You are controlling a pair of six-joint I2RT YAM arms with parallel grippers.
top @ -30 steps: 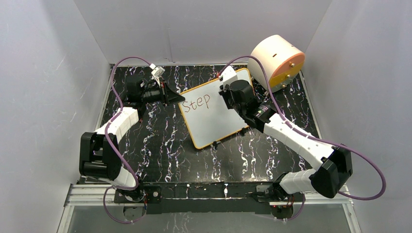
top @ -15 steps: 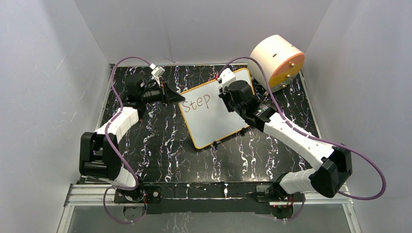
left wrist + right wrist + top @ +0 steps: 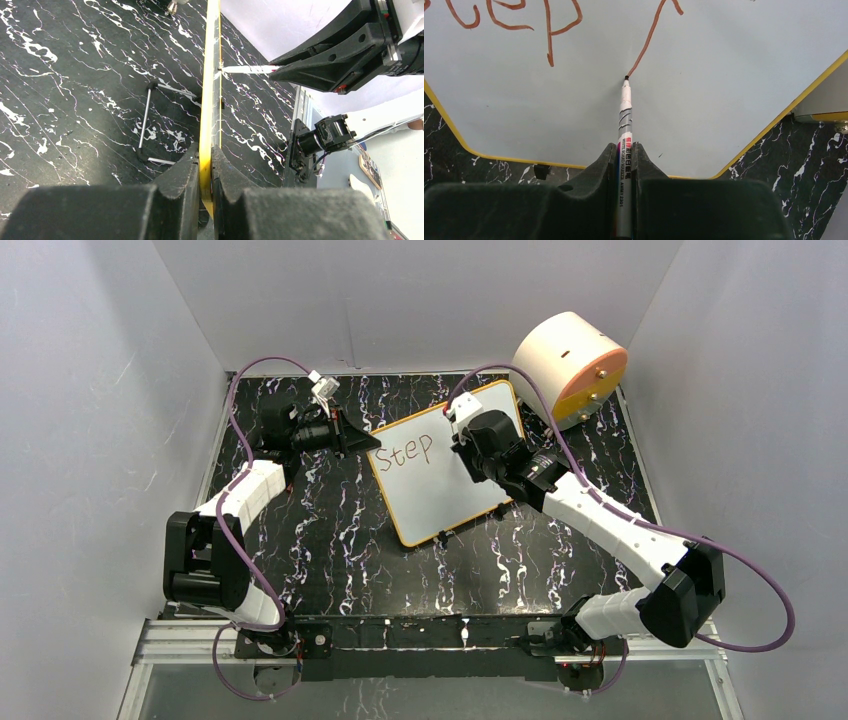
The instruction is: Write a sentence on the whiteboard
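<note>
The whiteboard [image 3: 724,90] is showing a smooth, faintly glossy white face. The marker [image 3: 625,110] barrel is looking like shiny plastic. The right gripper [image 3: 625,150] is presenting matt, grainy black plastic. The tabletop [image 3: 75,90] is gleaming faintly, black marbled with white.

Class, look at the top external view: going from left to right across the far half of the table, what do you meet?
Left gripper → written word "Step" → right gripper → peach-and-orange drum.
</note>
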